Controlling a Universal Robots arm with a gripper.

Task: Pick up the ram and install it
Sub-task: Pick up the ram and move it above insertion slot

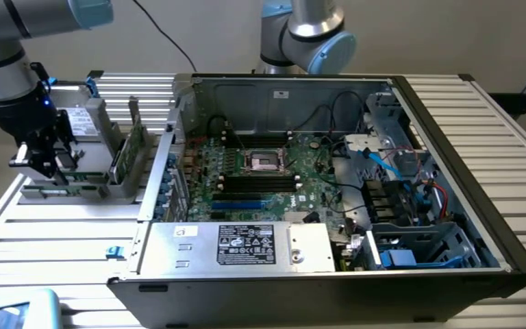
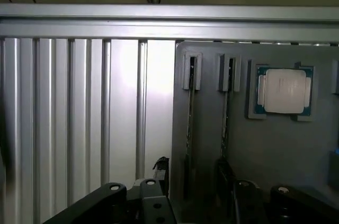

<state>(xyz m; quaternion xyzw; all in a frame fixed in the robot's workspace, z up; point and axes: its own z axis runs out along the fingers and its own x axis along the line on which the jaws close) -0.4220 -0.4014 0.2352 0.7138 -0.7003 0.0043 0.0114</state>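
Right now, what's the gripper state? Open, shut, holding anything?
Gripper: open, holding nothing, above the grey parts holder.

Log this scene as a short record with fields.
gripper: open, holding nothing, above the gray holder at the exterior view's left
ram: standing on edge in a holder slot, not gripped
processor chip: lying flat in the holder
computer case: open on the table
memory slots: appear empty
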